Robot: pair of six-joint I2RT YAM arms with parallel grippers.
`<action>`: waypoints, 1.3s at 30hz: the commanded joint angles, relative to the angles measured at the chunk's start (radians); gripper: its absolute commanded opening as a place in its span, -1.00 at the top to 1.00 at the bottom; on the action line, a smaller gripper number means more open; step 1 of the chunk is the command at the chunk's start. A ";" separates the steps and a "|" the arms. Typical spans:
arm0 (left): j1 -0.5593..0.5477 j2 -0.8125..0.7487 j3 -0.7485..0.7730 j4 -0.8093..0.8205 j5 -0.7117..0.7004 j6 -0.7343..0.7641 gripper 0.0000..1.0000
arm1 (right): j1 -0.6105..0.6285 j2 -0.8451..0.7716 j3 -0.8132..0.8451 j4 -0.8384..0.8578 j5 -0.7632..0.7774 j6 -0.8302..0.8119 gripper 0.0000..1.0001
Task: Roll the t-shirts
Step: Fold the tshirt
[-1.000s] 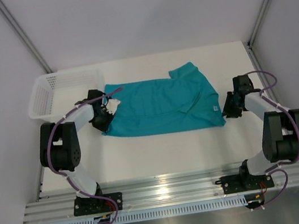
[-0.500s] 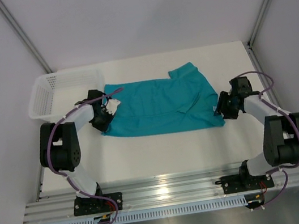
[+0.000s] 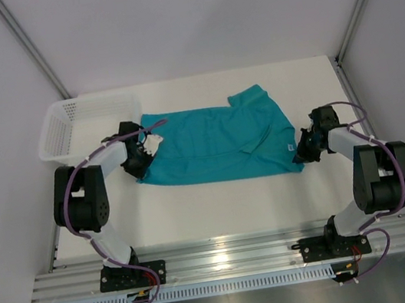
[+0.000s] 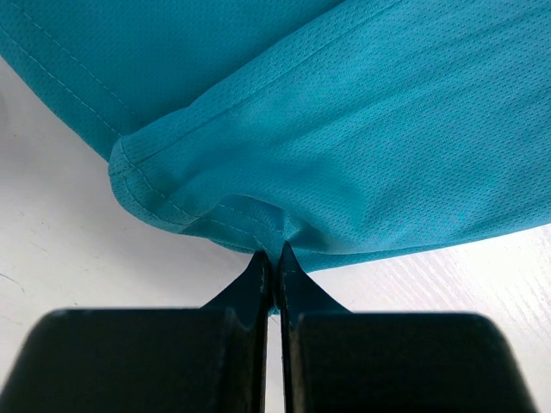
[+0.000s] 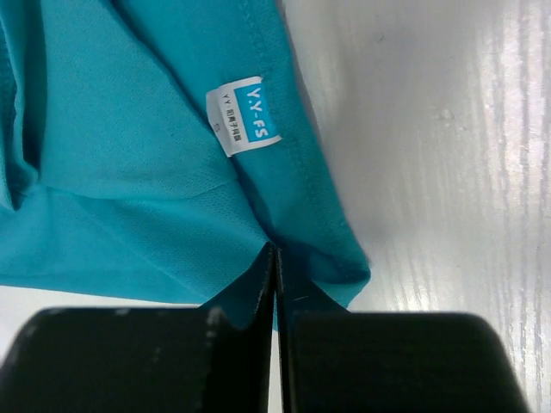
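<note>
Teal t-shirt point(image 3: 217, 143) spread flat, centre of frame, on white table point(image 3: 219, 203).
Pinched in closed jaws of left gripper point(image 4: 274, 258) at left hem, of right gripper point(image 5: 275, 255) at lower-right corner near label point(image 5: 239, 115).

White-and-black arms point(image 3: 79, 205) carry purple cables point(image 3: 108, 142); each pincer point(image 4: 272, 258) is black, tapered.

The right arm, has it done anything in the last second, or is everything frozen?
The right gripper edged in toward the t-shirt, to its near right corner, and now pinches the hem near the white label. The left gripper stayed clamped on the opposite edge. The t-shirt itself and the white basket did not visibly move.
</note>
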 commanded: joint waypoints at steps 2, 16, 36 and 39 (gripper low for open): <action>-0.001 -0.036 -0.031 0.006 -0.035 0.045 0.99 | -0.023 -0.035 0.009 0.010 0.017 0.008 1.00; -0.001 -0.027 -0.035 0.009 -0.073 0.072 0.99 | -0.029 0.008 0.070 0.002 0.058 0.014 1.00; -0.001 -0.027 -0.040 -0.008 -0.058 0.059 0.99 | 0.040 -0.334 -0.118 -0.096 0.153 0.177 -0.12; -0.001 -0.027 -0.042 -0.008 -0.058 0.059 0.99 | 0.048 -0.279 -0.142 -0.059 0.130 0.201 -0.12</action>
